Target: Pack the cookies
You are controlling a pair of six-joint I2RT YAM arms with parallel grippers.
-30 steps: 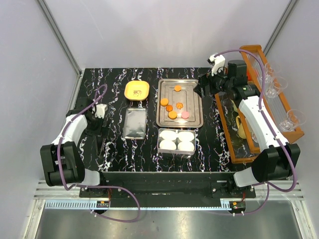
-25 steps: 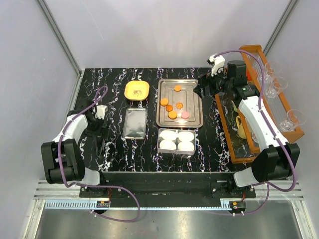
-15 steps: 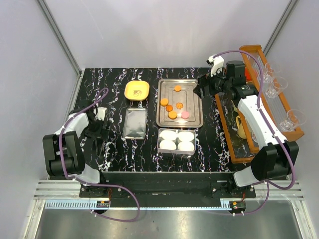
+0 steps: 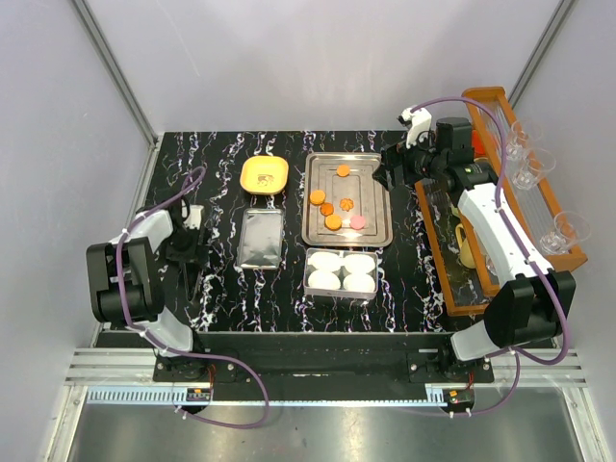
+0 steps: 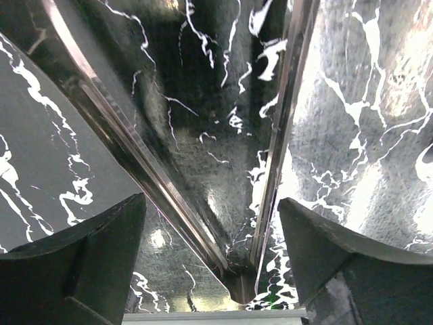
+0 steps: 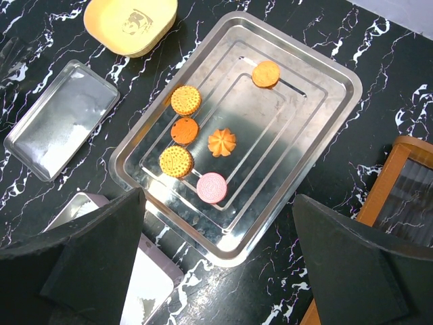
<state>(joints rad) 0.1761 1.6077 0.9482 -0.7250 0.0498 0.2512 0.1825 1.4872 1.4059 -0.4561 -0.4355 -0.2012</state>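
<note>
Where the black, white-veined worktop (image 4: pixel 212 154) nears its left edge, the left gripper (image 5: pixel 210 203) points down with its jaws wide, straddling mirror-bright metal tongs (image 5: pixel 139 159). Right of centre, six small flat cookies (image 6: pixel 221 142), five orange and one pink, lie in a stepped steel tray (image 6: pixel 298 51). The right gripper (image 6: pixel 218 196) hovers above them, arm outstretched, jaws wide and empty.

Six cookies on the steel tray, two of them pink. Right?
Wrong on the pink. The tray does hold six cookies, but only one is a pink cookie. The other five are orange. The right wrist view shows it.
</note>
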